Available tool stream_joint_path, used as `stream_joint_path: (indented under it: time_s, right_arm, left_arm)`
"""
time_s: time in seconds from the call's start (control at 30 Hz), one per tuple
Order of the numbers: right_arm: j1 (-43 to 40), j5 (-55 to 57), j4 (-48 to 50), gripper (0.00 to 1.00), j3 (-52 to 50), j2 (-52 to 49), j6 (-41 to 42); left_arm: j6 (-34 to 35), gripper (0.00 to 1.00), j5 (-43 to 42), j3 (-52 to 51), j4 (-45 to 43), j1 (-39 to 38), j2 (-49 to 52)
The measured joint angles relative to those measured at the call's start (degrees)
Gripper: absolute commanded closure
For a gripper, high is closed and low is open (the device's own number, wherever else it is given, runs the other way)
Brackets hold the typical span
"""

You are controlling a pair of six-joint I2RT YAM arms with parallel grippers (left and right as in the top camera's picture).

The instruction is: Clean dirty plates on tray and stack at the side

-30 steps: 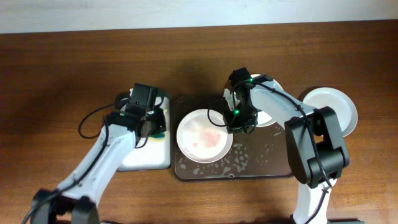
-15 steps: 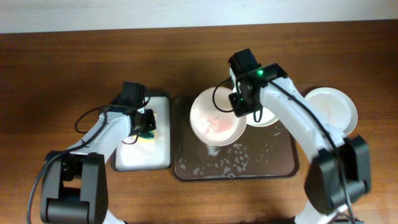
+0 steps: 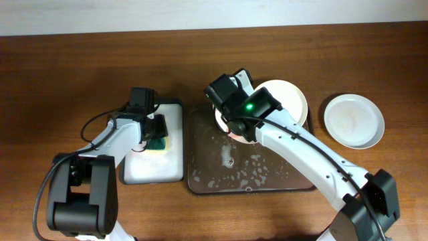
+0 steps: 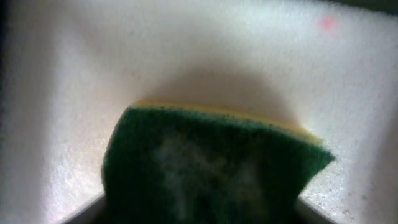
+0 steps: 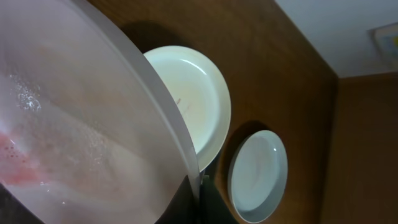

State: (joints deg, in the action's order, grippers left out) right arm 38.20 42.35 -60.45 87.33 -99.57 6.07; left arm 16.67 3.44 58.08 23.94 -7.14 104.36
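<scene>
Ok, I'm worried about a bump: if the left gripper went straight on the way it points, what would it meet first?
The left gripper would meet the green sponge lying on the white tray; it looks close, though depth is unclear.

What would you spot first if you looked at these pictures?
The right gripper holds a plate with a red smear and suds up over the foamy dark tray in the middle. On the left, a green sponge lies in the white tray.
</scene>
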Motion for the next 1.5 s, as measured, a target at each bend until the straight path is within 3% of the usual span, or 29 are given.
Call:
stream_joint_path:
  time_s: [0.2, 0.23, 0.27, 0.33, 0.4, 0.5, 0.57, 0.6, 0.63, 0.67, 0.73, 0.8, 1.03, 1.07, 1.1, 1.13, 1.2, 1.5]
  right_arm:
    - [0.0, 1.4, 0.0, 0.96, 0.0, 0.0, 0.8]
    - [0.0, 1.4, 0.0, 0.96, 0.0, 0.0, 0.9]
    - [0.0, 1.4, 0.0, 0.96, 0.0, 0.0, 1.0]
    - [0.0, 1.4, 0.0, 0.96, 0.0, 0.0, 1.0]
    - [0.0, 1.4, 0.0, 0.96, 0.0, 0.0, 1.0]
    - [0.0, 1.1, 0.0, 0.96, 0.0, 0.0, 1.1]
    - [0.0, 0.7, 0.2, 0.96, 0.0, 0.0, 1.1]
    - [0.0, 0.4, 0.3, 0.96, 0.0, 0.0, 1.2]
    - [0.0, 0.2, 0.4, 0.96, 0.0, 0.0, 1.2]
    - [0.0, 0.0, 0.5, 0.96, 0.0, 0.0, 1.2]
    - [0.0, 0.0, 0.7, 0.96, 0.0, 0.0, 1.2]
    - [0.0, 0.0, 0.7, 0.96, 0.0, 0.0, 1.2]
    - [0.0, -0.2, 0.7, 0.96, 0.0, 0.0, 1.2]
    - [0.0, -0.2, 0.7, 0.96, 0.0, 0.0, 1.2]
    - [0.0, -0.2, 0.7, 0.96, 0.0, 0.0, 1.2]
    - [0.0, -0.2, 0.7, 0.96, 0.0, 0.0, 1.3]
    - [0.0, -0.2, 0.8, 0.96, 0.0, 0.0, 1.2]
    - [0.0, -0.2, 1.3, 0.96, 0.0, 0.0, 1.2]
  left_arm:
    - [0.0, 1.0, -0.5, 0.3, 0.2, -0.1, 0.1]
    - [0.0, 0.95, -0.5, 0.8, 1.2, -0.1, 0.1]
    - [-0.1, 0.52, -0.4, 1.2, 2.2, 0.0, 0.1]
    - [-0.5, 0.11, -0.5, 1.9, 5.0, 0.0, -0.2]
    - [-0.9, 0.02, -0.4, 2.0, 7.6, 0.0, -0.8]
    - [-0.9, 0.0, -0.4, 2.2, 12.3, 0.0, -1.0]
    - [-0.9, 0.03, -0.4, 2.1, 13.8, 0.0, -1.0]
    - [-1.0, 0.09, -0.4, 2.1, 14.1, 0.0, -1.0]
    - [-1.0, 0.28, -0.5, 2.1, 14.2, 0.0, -1.0]
    - [-1.2, 0.55, -0.5, 1.9, 14.2, 0.0, -1.0]
    - [-1.2, 0.84, -0.6, 1.1, 14.2, 0.0, -1.1]
    - [-1.1, 1.0, -0.9, 0.8, 14.3, 0.0, -1.4]
    - [-1.3, 1.0, -2.1, 0.7, 14.9, 0.0, -1.6]
    - [-1.3, 0.91, -2.1, 0.7, 14.9, 0.0, -1.7]
    - [-1.3, 0.41, -2.0, 0.8, 15.3, 0.0, -1.9]
    - [-1.5, 0.21, -1.9, 1.0, 15.6, 0.0, -2.0]
    - [-1.7, 0.0, -1.9, 2.4, 15.8, 0.0, -2.2]
    - [-1.7, 0.0, 0.1, 4.3, 6.2, 0.0, -3.3]
